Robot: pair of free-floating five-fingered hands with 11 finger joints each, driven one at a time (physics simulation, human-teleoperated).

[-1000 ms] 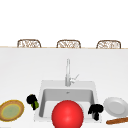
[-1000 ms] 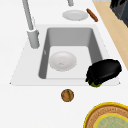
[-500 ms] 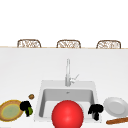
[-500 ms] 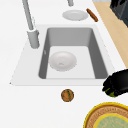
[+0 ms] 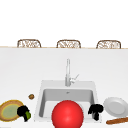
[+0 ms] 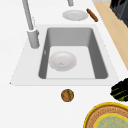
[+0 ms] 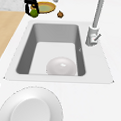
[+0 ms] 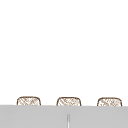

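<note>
Left hand: curled round a small green fruit, at the near left of the counter, over the right edge of the yellow plate; in the right side view the same hand seen at the far end with the fruit below its fingers; in the left side view at the right edge, green showing between the fingers.
Green fruit: held above the counter, just beside the yellow plate's rim, near the sink's left edge.
Right hand: hanging at the near right corner of the sink, fingers pointing down and bent, nothing in them; white plate just to its right.
Yellow plate: wicker-rimmed with a pale green middle, lying flat at the near left of the counter.
Brown nut: on the counter between yellow plate and sink, apart from both.
Sink: grey basin holding 1 whitish bowl, partly hidden in the front view by a separate red ball shape.
Tap: upright at the far rim of the sink.
White plate: right of the sink, flat.
Brown stick: near side of the white plate, lying slanted.
Chairs: 3 woven backs along the far edge of the counter.
</note>
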